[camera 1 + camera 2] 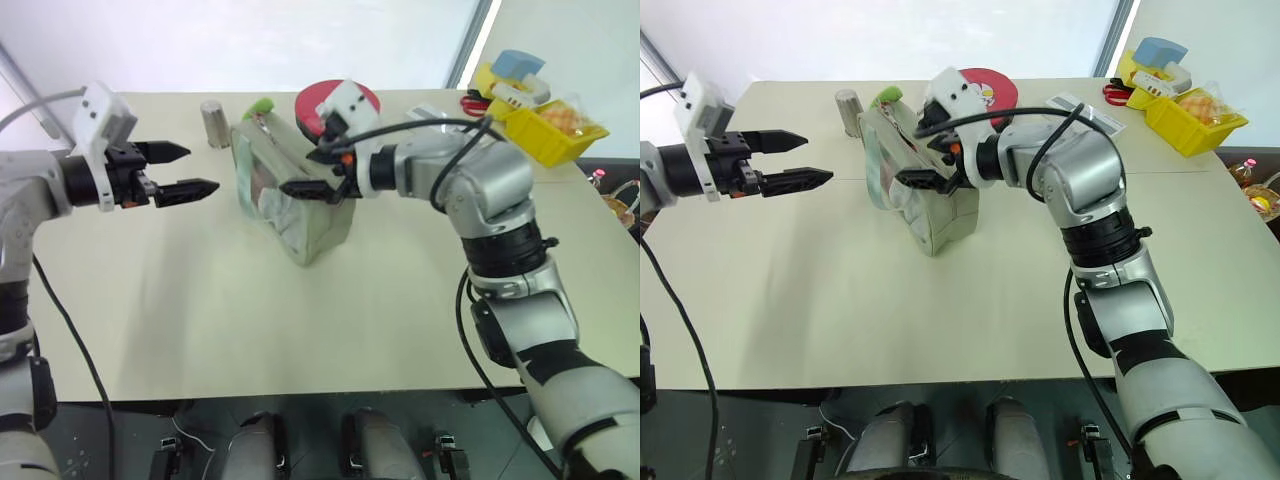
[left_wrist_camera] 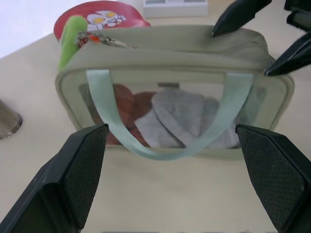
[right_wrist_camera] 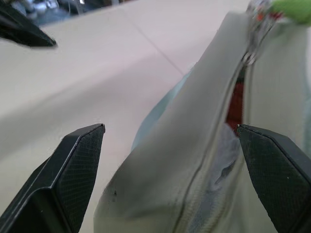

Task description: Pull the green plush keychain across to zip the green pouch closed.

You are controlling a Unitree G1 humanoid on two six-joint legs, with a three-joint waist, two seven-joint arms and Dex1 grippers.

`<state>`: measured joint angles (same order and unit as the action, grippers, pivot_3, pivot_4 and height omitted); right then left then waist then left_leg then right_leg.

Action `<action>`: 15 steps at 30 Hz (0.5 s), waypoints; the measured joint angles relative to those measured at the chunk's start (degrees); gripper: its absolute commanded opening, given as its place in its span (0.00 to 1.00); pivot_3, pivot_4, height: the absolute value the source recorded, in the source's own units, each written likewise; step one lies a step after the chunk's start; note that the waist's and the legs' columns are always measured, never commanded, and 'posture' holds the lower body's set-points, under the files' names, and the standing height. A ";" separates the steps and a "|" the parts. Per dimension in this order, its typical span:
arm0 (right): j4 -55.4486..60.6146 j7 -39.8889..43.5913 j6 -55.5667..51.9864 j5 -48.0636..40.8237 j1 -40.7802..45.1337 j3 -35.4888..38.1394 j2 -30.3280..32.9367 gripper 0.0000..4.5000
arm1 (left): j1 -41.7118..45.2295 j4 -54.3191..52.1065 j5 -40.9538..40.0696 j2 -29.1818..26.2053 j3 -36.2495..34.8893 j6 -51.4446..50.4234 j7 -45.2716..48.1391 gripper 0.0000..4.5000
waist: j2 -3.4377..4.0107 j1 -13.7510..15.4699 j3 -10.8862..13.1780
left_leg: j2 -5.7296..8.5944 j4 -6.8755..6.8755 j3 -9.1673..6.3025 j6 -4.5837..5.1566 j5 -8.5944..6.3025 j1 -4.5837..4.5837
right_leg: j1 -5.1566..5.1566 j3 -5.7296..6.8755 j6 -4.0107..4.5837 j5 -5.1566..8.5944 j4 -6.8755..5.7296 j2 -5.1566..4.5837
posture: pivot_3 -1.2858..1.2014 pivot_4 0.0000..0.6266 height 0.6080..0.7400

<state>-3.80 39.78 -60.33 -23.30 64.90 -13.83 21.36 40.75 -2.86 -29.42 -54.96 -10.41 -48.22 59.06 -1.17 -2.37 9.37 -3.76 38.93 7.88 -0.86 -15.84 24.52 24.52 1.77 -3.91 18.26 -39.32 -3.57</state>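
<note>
The pouch (image 1: 290, 200) is seen standing on its long edge near the middle of the table (image 1: 200, 320), window panel and strap loop turned toward the left gripper (image 1: 180, 170). The zip along the top is judged not yet closed: in the right wrist view a gap is visible between the two zip edges, with red and grey contents showing through. The keychain (image 2: 70, 39) is found at the far end of the zip, beside a red tin (image 1: 325, 100) (a steel cup (image 1: 215, 123) stands close by too). So the pull is taken to be wholly ahead; nothing is held by either gripper.

The left gripper is held level, well apart from the pouch, jaws spread wide and empty. In its wrist view the pouch is framed squarely between the two fingers, the keychain at the upper far corner, outside the jaws' line.

The right gripper (image 1: 312, 172) is placed at the near end of the pouch, jaws wide apart, the top edge lying between the fingers in the right wrist view. Whether the fabric is touched cannot be told. The keychain (image 3: 291, 9) lies at the opposite end of the zip from this gripper, well beyond its fingertips.

A yellow bin (image 1: 545, 125) of oddments sits at the far right corner, clear of the work.
</note>
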 measured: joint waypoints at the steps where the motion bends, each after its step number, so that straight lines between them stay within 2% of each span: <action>1: 0.22 0.69 0.93 0.79 -0.43 -1.53 0.37 1.00 | -0.58 -0.97 -0.35 0.00 -0.44 -0.37 -0.63 0.99 | 0.00 0.02 0.00 | 0.00 0.05 0.00 0.01 -0.01 0.00 | -0.01 0.00 0.00 0.00 -0.01 0.01 | 0.52 0.24 1.00; 5: 1.11 3.11 3.01 2.44 -1.61 -4.63 1.33 1.00 | -1.80 -3.07 -1.52 -0.01 -1.88 -1.32 -2.37 0.99 | 0.00 -0.03 0.00 | 0.00 0.12 -0.01 0.03 -0.02 -0.02 | -0.04 0.00 0.00 0.00 -0.06 0.06 | 0.52 0.24 1.00; 7: 1.47 4.12 2.76 2.26 -1.49 -4.64 1.20 0.89 | -2.33 -3.61 -1.86 -0.01 -2.00 -1.36 -3.07 1.00 | 0.00 -0.03 0.00 | -0.01 0.13 -0.02 0.03 -0.02 -0.05 | -0.04 0.00 0.00 0.00 -0.12 0.07 | 0.52 0.24 1.00; 9: 1.48 5.52 3.99 2.83 -1.49 -5.46 1.75 0.71 | -2.57 -4.06 -2.11 0.00 -2.00 -1.35 -3.78 1.00 | 0.00 -0.03 0.00 | -0.01 0.13 -0.02 0.03 -0.02 -0.04 | -0.04 0.01 0.00 0.00 -0.12 0.06 | 0.52 0.24 1.00; 15: 1.42 9.94 13.24 7.74 -1.59 -8.93 5.39 0.04 | -2.46 -4.00 -2.31 0.13 -1.93 -0.78 -5.21 1.00 | 0.00 0.02 0.00 | 0.00 0.15 -0.02 0.03 -0.02 -0.04 | -0.04 0.01 0.00 0.00 -0.12 0.07 | 0.52 0.24 1.00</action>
<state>-2.37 49.72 -47.09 -15.56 63.31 -22.76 26.74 38.29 -6.86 -31.73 -54.83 -12.34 -49.00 53.85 -1.17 -2.36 9.37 -3.76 39.07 7.87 -0.83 -15.85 24.48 24.48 1.78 -3.91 18.26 -39.44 -3.51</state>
